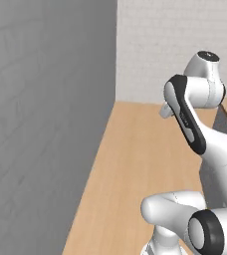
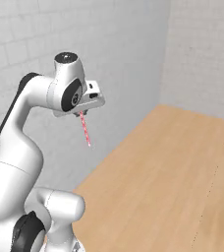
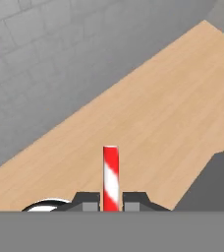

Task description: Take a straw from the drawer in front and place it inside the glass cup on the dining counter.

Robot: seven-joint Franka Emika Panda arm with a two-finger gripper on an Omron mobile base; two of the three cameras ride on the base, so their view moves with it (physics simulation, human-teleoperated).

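My gripper (image 2: 82, 113) hangs high in the air, pointing down, and is shut on the straw (image 2: 85, 129). The straw is a thin red stick with pale stripes that slants down from the fingers. In the hand view the straw (image 3: 111, 174) stands straight up between the two dark fingertips (image 3: 87, 201) of the gripper (image 3: 111, 202). A light wood surface (image 2: 173, 167) spreads out below; I cannot tell whether it is the dining counter. The drawer and the glass cup are out of view.
A grey brick wall (image 1: 41, 124) runs along the left of the wood surface (image 1: 135, 164), and a paler brick wall (image 1: 160, 45) closes the far end. A grey patch (image 3: 217, 182) borders the wood at the lower right of the hand view.
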